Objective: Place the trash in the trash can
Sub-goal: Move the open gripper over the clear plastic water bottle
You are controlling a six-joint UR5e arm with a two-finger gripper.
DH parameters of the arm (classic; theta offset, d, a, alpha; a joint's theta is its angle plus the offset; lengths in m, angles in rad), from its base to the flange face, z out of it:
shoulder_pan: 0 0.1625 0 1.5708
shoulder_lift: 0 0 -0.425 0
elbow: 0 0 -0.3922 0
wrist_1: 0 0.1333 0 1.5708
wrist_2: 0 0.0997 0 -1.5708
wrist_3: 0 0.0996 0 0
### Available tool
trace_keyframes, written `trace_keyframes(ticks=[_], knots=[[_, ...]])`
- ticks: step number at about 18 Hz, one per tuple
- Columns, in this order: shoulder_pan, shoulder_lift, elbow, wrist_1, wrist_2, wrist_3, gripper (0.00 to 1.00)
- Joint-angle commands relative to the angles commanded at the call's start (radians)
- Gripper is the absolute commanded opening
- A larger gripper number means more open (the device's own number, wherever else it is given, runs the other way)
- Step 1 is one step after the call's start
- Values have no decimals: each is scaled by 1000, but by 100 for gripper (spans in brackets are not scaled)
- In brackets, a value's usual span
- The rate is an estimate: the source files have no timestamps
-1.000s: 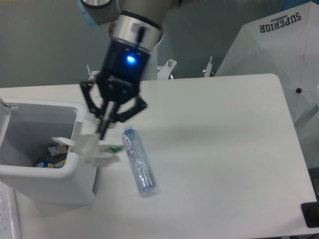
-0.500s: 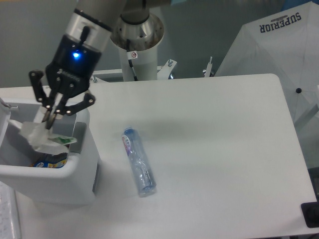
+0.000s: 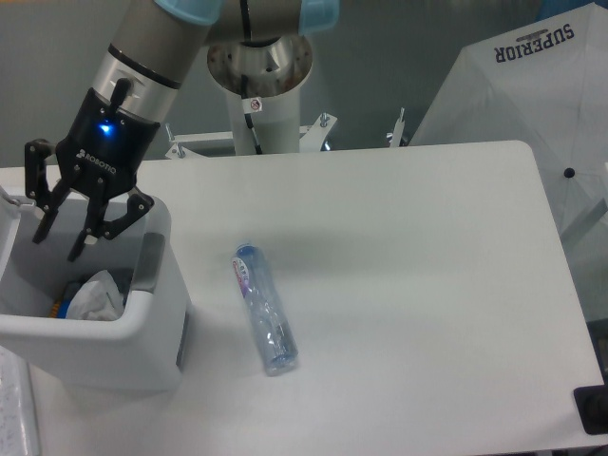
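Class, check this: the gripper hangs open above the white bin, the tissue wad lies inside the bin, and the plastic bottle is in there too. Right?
Not quite. The camera view shows the plastic bottle lying on the table, outside the bin. The open gripper and tissue wad are as stated.

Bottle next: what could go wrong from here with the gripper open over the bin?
1. The gripper hangs open above the trash can; a low sideways move might clip the thick rim and shift the bin.
2. The bottle lies on its side on the table; being round and slim, it may roll or slip out of a grasp.
3. The tissue wad sits low in the bin, so the bottle could rest on top.
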Motion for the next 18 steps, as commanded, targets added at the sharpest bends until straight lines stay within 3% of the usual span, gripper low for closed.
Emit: trace_keyframes(ticks=[7,10,18], knots=[[87,-2,20,-5,3,-3,99],[127,0,20,-8,15,-79,99],[228,-25,-17,-15,204,-112,99]])
